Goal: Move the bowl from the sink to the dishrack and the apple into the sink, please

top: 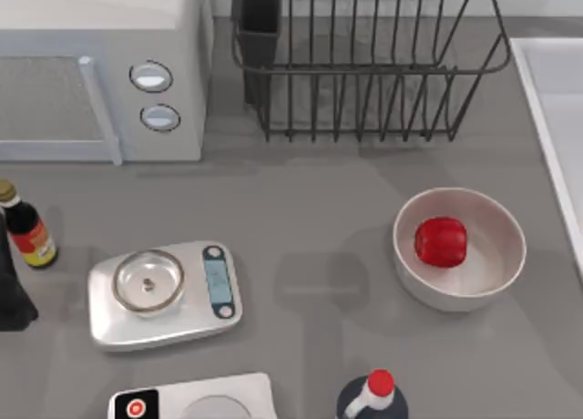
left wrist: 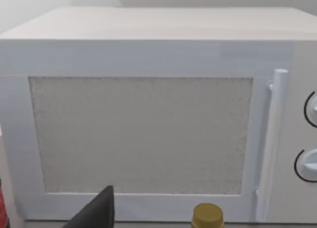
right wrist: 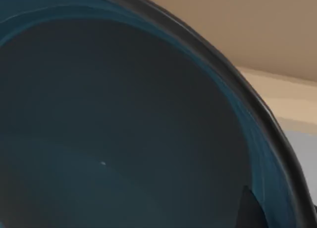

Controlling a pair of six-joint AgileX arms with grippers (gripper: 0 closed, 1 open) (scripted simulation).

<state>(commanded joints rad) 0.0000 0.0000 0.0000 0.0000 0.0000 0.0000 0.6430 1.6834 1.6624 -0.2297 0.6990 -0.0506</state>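
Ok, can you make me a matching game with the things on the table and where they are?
Things:
1. apple
2. utensil cup
3. microwave
4. kitchen scale

Places:
A. at the table's back left
B. inside the white bowl
C. in front of the microwave
D. at a corner of the dishrack

Pairs: 1-B, 2-D, 3-A, 4-C

Plain grey worktop (top: 310, 209) under soft, even light; white microwave (top: 100, 73) at back left; pale wall behind it, beige surface in right wrist view
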